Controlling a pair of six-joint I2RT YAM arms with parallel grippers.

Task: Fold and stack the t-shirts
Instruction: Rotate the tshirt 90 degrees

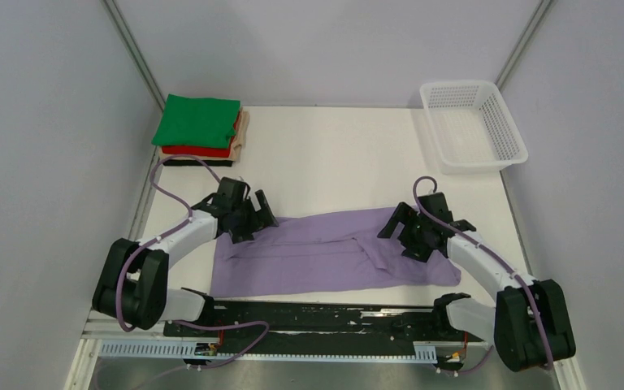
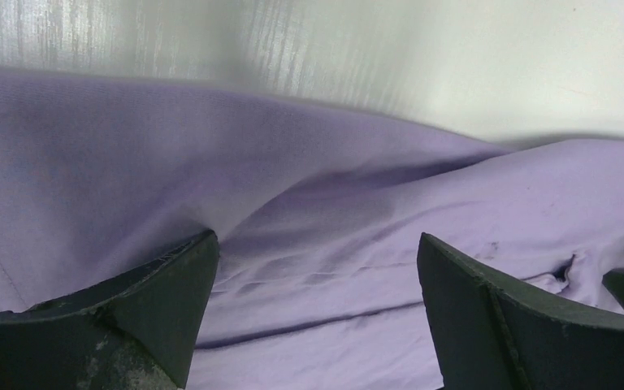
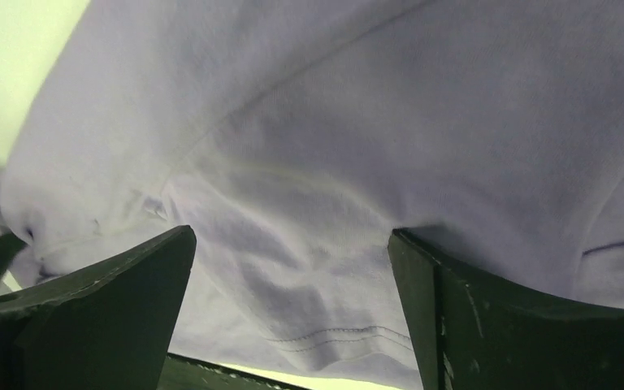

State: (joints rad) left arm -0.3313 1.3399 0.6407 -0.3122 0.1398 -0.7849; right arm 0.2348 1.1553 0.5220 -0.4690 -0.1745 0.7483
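Pale grey walls close in a white table [image 1: 333, 154]. Its far left corner carries a stack of folded t-shirts: a green cloth rectangle [image 1: 197, 122] on top, a red one [image 1: 199, 151] under it and a tan one [image 1: 244, 130] showing at the right side. A white plastic mesh basket [image 1: 483, 162] sits at the far right corner.

A lavender-purple short-sleeved t-shirt [image 1: 317, 260] lies partly folded into a wide band along the near edge of the table, between the two arms. The left gripper [image 2: 317, 240] is low over the band's left end and the right gripper [image 3: 292, 236] over its right end. Both stand with jaws spread wide, cloth rumpled beneath them, and they pinch nothing.

The risk, as I judge it, lies in the next grasp. With the cloth bunched in layers, a closing claw may catch only the top ply, or too many, and the fold would pull apart. Uneven lifting by the two arms would skew the band. Its near hem lies beside the black rail and might snag there.
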